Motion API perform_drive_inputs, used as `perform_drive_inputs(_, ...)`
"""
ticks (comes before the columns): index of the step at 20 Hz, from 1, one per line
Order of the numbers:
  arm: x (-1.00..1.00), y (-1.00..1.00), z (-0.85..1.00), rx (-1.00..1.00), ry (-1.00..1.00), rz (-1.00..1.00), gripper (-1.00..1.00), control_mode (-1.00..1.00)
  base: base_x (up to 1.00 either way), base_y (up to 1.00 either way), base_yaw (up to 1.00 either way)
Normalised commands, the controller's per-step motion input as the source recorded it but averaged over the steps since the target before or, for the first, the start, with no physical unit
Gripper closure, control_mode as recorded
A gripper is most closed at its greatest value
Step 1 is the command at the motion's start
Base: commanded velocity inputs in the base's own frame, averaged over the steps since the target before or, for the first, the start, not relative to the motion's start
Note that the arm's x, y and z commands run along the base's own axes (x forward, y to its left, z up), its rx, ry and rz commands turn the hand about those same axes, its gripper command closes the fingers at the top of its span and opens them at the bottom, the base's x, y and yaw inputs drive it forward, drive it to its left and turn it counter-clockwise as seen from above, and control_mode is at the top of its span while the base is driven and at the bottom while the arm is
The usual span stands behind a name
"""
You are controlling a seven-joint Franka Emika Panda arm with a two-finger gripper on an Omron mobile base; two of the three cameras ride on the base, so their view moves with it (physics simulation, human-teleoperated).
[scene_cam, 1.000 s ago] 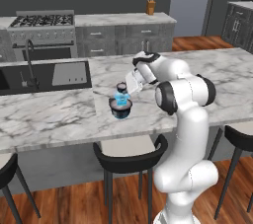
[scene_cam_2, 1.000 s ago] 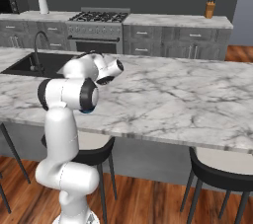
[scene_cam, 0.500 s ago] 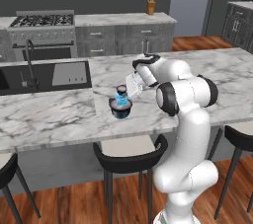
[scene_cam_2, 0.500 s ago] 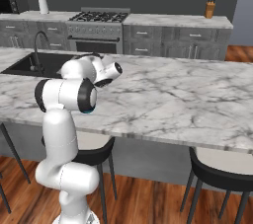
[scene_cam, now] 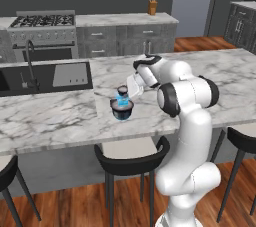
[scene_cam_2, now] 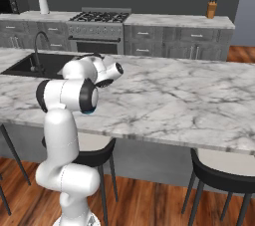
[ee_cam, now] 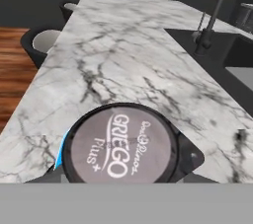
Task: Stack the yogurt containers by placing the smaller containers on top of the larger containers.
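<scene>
tiny dark cup (scene_cam: 122, 90) atop light-blue cup (scene_cam: 121, 102) (stacked)

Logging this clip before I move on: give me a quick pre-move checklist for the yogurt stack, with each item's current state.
1. Wide dark tub sits on the marble counter: ok.
2. Light-blue cup on the tub: ok.
3. Tiny dark cup on top of the blue cup: ok.
4. Stack upright, not leaning: ok.
5. Gripper released from the tiny cup: cannot tell.
6. Space around the stack for retreat: ok.
</scene>
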Motion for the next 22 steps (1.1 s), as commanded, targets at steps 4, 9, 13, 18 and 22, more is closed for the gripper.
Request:
perform_drive_inputs(4, 0.01, 0.01, -0.01, 0.0, 0.0, 0.0, 1.0, -1.0, 0.0, 0.0, 0.0)
perform_drive_inputs(9, 0.0, 0.0, -0.01, 0.0, 0.0, 0.0, -1.0, -1.0, 0.0, 0.0, 0.0)
perform_drive_inputs(13, 0.0, 0.0, 0.0, 0.0, 0.0, 0.0, -1.0, -1.0, 0.0, 0.0, 0.0)
perform_drive_inputs(18, -0.13, 0.0, 0.0, 0.0, 0.0, 0.0, -1.0, -1.0, 0.0, 0.0, 0.0)
perform_drive_inputs(22, -0.3, 0.0, 0.0, 0.0, 0.0, 0.0, -1.0, -1.0, 0.0, 0.0, 0.0)
